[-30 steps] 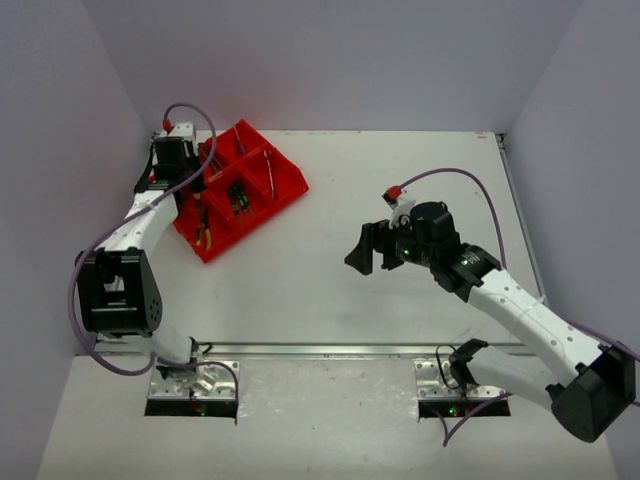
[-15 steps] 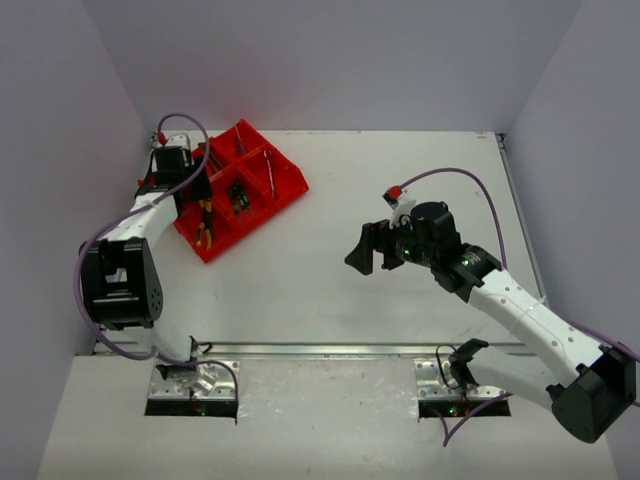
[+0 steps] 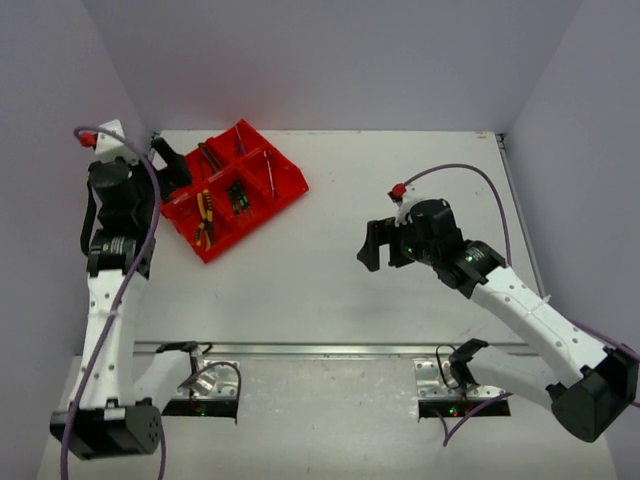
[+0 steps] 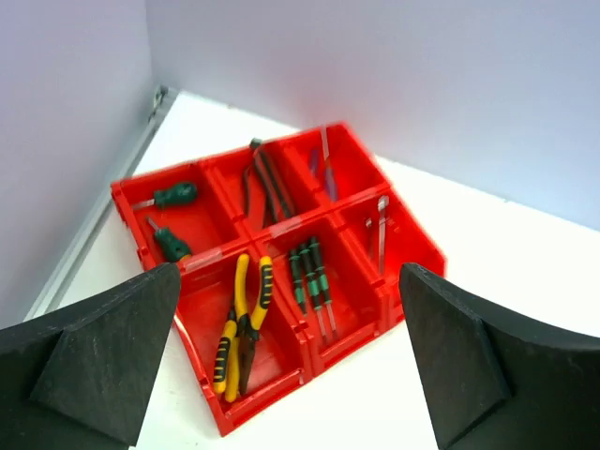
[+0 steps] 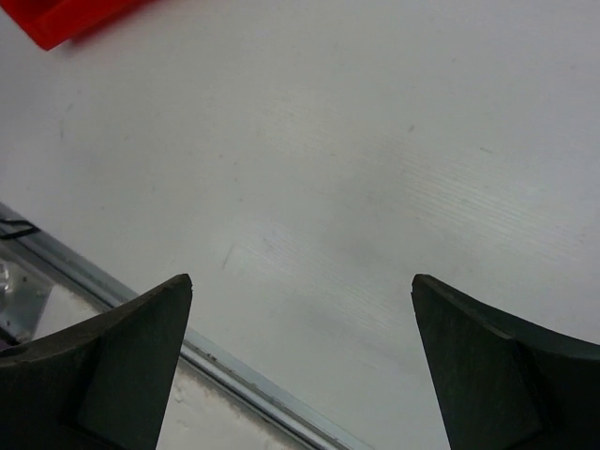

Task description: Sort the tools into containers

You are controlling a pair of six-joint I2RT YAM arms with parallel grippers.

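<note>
Tools [image 3: 238, 197] lie sorted inside the red tray [image 4: 347, 342] at the far left of the table [image 3: 400, 170]; yellow pliers [image 4: 239, 323], green-black screwdrivers [image 4: 312, 277] and silver wrenches [image 4: 381, 234] each have a compartment; none shows outside, so sorting looks finished; left gripper [image 3: 172, 163] hovers beside the tray, jaws wide and empty; right gripper [image 3: 378, 245] hangs mid-table, likewise wide and empty.

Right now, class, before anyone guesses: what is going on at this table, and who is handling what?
Nothing is held. The left gripper, open and empty, hovers above the red tray at the far left of the table. The right gripper, also open, hangs over bare surface near the middle. Every tool in view lies in a tray compartment: yellow pliers, green-black screwdrivers beside them, a silver wrench next along. Sorting looks finished or nearly so.
</note>
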